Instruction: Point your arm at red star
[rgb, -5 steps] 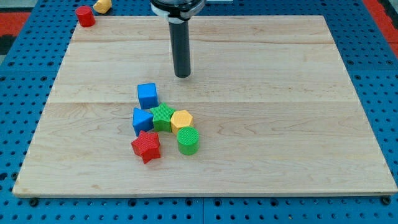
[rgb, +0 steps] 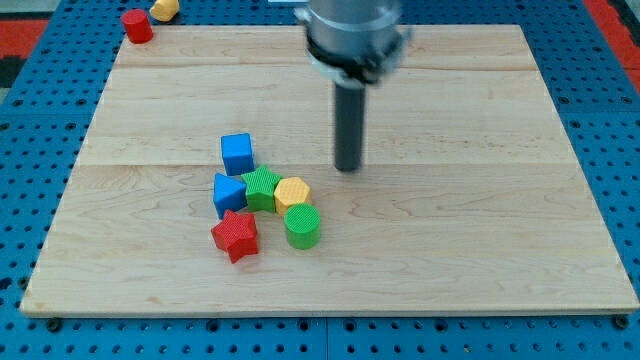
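While blocks stayed put, my tip (rgb: 348, 167) shifted right, nearer the red star (rgb: 235, 236).

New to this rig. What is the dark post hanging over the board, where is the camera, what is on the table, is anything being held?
The dark post is the end of a robot arm. It has no gripper, only a straight rod; my tip slides along the wooden board and pushes blocks. Nothing is held.

There is one camera view, looking down on the board at an angle; it is fixed, not on the arm.

A cluster sits left of centre: blue cube, blue triangular block, green star-like block, yellow hexagon, green cylinder and red star, the target. A red cylinder and a yellow block lie at the view's top left corner.

My tip stands apart, up and right of the cluster, touching nothing.
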